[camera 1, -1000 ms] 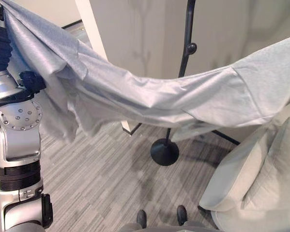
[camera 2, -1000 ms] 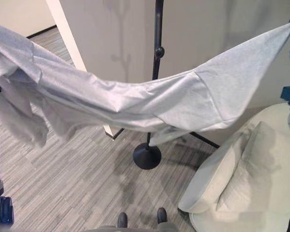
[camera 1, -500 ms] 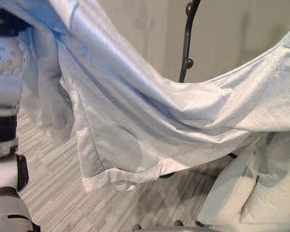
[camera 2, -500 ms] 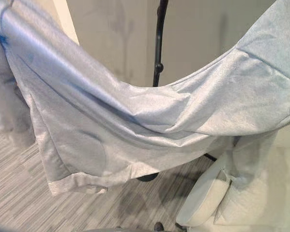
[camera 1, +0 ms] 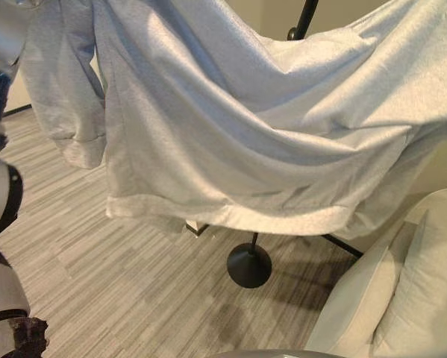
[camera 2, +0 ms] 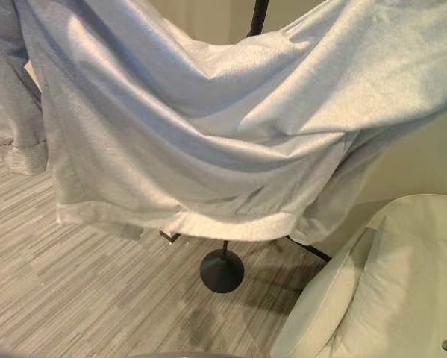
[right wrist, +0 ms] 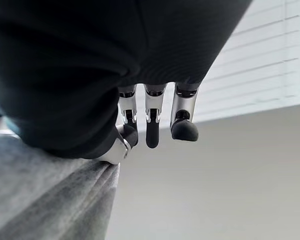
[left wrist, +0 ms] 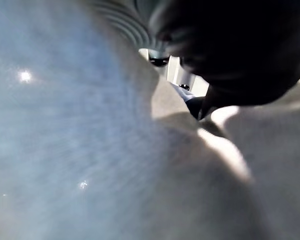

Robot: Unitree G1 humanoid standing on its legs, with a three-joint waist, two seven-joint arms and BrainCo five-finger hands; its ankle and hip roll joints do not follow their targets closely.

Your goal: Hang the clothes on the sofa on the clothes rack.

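A light grey garment (camera 1: 230, 149) hangs spread wide across the eye views, held up from above at both ends. Its hem sags in the middle and one sleeve (camera 1: 66, 112) dangles at the left. Behind it stands the black clothes rack, its pole (camera 1: 307, 19) showing above the cloth and its round base (camera 1: 249, 265) below the hem. In the left wrist view, my left hand (left wrist: 240, 45) shows as a dark cover pressed against the cloth (left wrist: 89, 150). My right hand (right wrist: 152, 125) has its fingers curled, and its thumb pinches the garment's edge (right wrist: 44, 195).
A cream sofa (camera 1: 402, 298) with a cushion fills the lower right, close to the rack's base. Grey striped plank floor (camera 1: 119, 283) lies open to the left. A pale wall (camera 2: 424, 156) stands behind the rack.
The garment has been lifted higher and drawn flatter. Its hem now clears the rack's base, which shows again. The view itself has also shifted.
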